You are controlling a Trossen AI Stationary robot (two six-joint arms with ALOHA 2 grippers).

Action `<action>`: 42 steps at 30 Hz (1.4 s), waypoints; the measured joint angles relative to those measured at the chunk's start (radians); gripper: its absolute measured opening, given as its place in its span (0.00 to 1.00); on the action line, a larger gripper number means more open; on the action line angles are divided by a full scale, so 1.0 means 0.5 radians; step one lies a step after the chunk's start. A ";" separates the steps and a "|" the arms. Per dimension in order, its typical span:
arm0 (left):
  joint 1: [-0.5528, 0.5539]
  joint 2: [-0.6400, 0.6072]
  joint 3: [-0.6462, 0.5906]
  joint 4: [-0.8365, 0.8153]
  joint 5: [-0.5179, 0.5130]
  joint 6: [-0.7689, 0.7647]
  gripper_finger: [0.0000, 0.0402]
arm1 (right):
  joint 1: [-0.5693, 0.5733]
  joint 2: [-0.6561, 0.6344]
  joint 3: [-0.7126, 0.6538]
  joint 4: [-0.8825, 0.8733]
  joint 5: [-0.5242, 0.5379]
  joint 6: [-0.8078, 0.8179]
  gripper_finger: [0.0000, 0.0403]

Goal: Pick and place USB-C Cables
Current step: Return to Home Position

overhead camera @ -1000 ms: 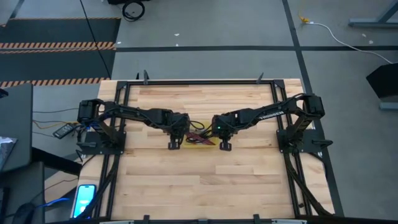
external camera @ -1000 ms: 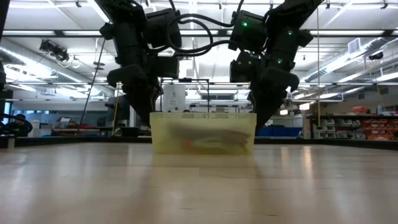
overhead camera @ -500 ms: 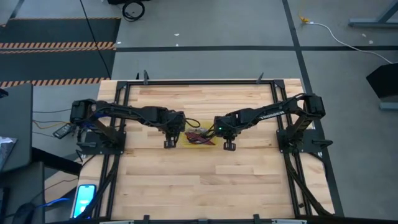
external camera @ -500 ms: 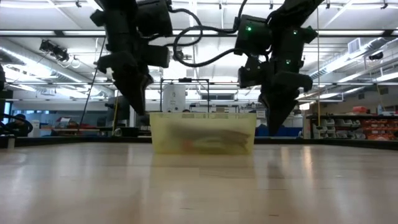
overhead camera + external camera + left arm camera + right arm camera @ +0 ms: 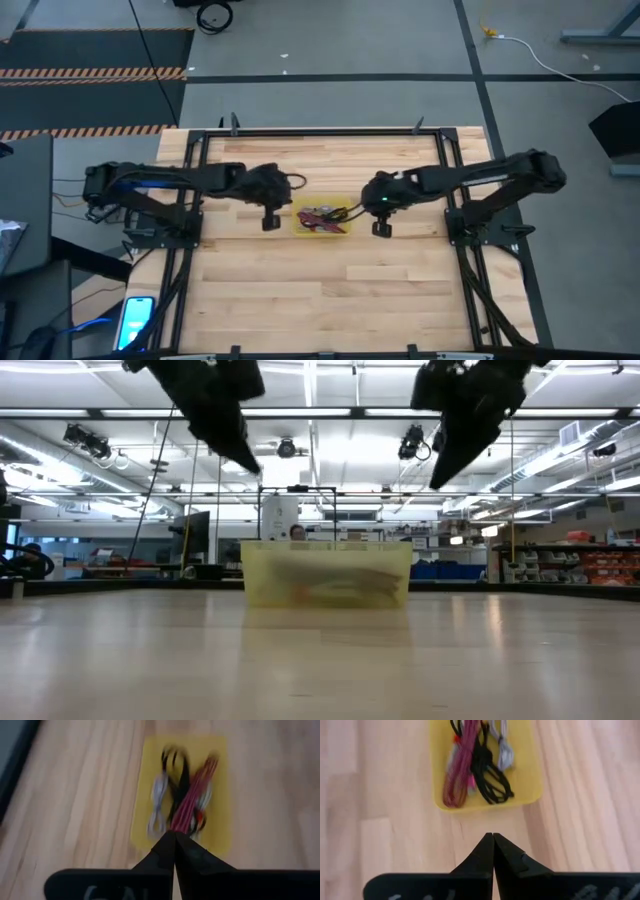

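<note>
USB-C cables (image 5: 481, 757), magenta-red, black and pale grey for certain and white hard to separate, lie tangled inside the yellow transparent bin (image 5: 525, 780) at mid-table (image 5: 300, 290), with none loose outside it. Left gripper (image 5: 268, 222) and right gripper (image 5: 381, 229) hang raised on either side of the bin, jaws clenched on nothing. Sorting looks done; the step in hand seems to be the retreat to rest, which needs only each arm folded back clear of the bin.

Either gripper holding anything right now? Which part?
Nothing held. Left gripper and right gripper are shut and empty, beside the yellow bin; USB-C cables lie inside.
</note>
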 joint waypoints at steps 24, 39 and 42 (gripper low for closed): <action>0.131 -1.046 -1.483 2.261 0.302 -0.247 0.02 | 0.057 -1.347 -1.361 1.664 -0.148 0.034 0.02; 0.192 -1.085 -1.552 2.145 0.469 -0.315 0.02 | 0.053 -1.564 -1.599 1.667 -0.209 0.105 0.02; 0.192 -1.084 -1.552 2.104 0.480 -0.312 0.02 | 0.053 -1.641 -1.647 1.679 -0.210 0.130 0.02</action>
